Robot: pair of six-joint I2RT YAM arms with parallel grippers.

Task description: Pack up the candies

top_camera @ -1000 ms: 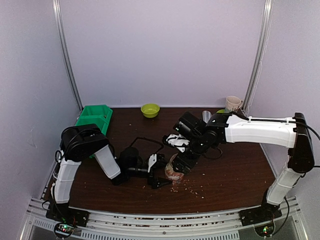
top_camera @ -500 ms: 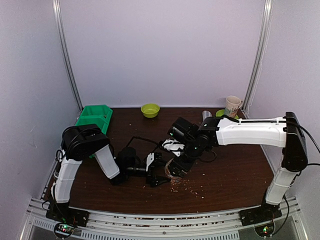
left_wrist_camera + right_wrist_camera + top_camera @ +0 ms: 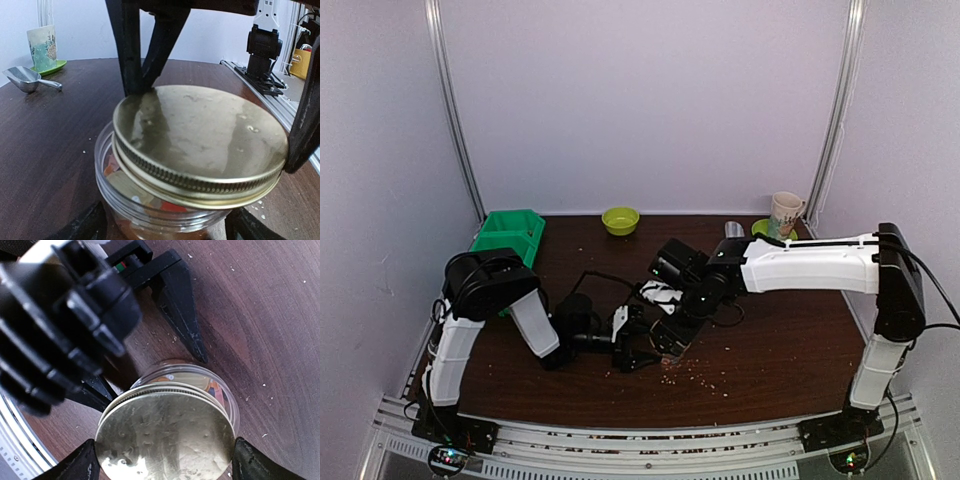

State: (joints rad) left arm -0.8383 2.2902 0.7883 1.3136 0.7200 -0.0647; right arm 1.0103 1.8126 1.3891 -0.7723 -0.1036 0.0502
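Gold lid [image 3: 200,140], pinched by the right gripper [image 3: 165,450], lies tilted and off-centre at the mouth of the clear jar [image 3: 106,175] in the middle of the table [image 3: 50,140], with the candies [image 3: 217,390] inside. Turned like this, it could cross-thread or jam. The left gripper [image 3: 165,222] straddles the jar's base, but I cannot tell whether it presses the glass; unbraced, the jar could spin or tip.

Gold lid [image 3: 200,140] covers most of the jar [image 3: 130,210] mouth; right fingers flank it.
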